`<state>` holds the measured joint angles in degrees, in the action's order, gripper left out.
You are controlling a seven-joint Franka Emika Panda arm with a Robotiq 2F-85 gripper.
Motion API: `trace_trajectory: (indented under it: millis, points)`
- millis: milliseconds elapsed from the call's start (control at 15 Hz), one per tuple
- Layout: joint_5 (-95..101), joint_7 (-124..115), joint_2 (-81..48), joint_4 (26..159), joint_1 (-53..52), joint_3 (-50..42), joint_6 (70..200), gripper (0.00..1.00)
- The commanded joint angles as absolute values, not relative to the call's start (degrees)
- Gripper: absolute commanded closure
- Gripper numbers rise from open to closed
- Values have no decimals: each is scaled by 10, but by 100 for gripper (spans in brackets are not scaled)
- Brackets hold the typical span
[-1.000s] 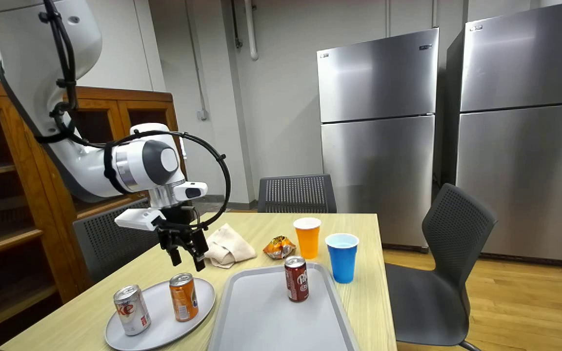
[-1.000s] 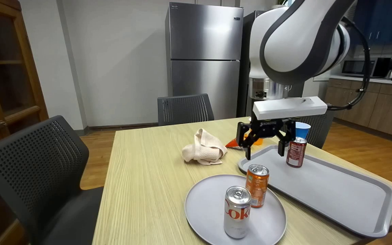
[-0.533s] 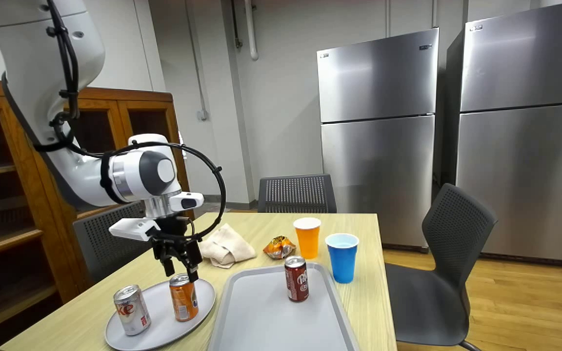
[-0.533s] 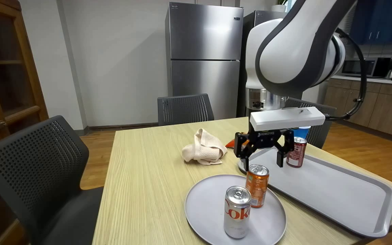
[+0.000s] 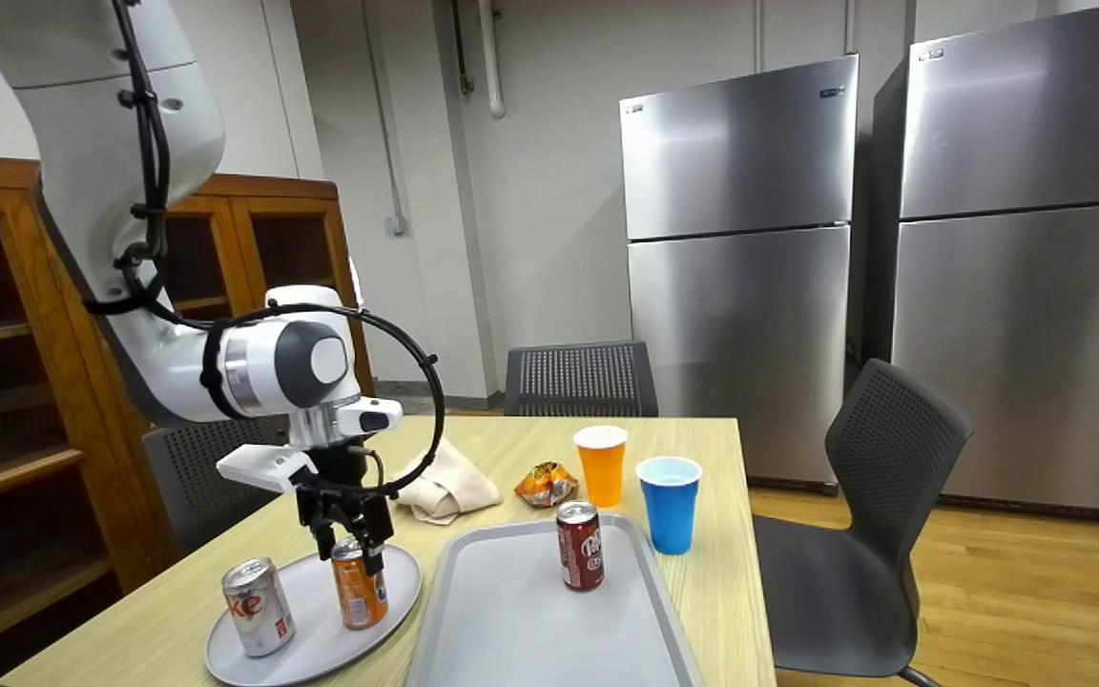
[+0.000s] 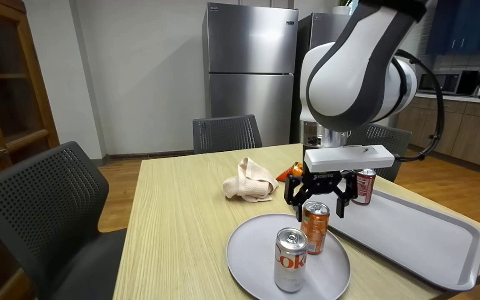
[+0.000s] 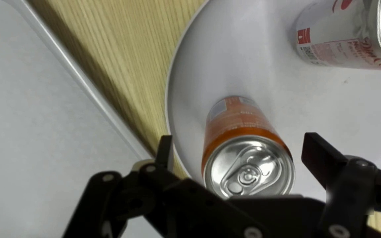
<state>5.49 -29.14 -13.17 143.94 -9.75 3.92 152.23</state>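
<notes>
Tool [image 7: 241, 153] spread wide apart, straddling top of orange can [image 7: 238, 127], gap each side in wrist view. Can upright on plate [image 6: 250, 250], near rim facing tray [image 6: 427, 235]; silver can [image 6: 289, 277] stands apart. Strip of table [image 7: 137, 43] between plate and tray edges.

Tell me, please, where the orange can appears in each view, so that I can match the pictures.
In an exterior view, the orange can is low, left of centre.
In an exterior view, the orange can is low, right of centre.
In the wrist view, the orange can is right of centre, slightly low.
Shared landmark: the round plate beneath it, in all three views.
</notes>
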Motion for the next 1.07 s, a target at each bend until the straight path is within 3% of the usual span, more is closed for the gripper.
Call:
trace_trajectory:
  millis: [0, 267, 333, 467, 667, 1000]
  points:
    - [25, -256, -150, 1421, -100, 43, 1527, 0]
    - [17, -244, -158, 1411, -101, 40, 1527, 0]
    - [13, -241, -160, 1409, -99, 41, 1527, 25]
    - [12, -239, -161, 1407, -100, 40, 1526, 32]
    - [14, -238, -161, 1405, -101, 38, 1526, 58]
    - [23, -247, -148, 1410, -106, 33, 1521, 61]
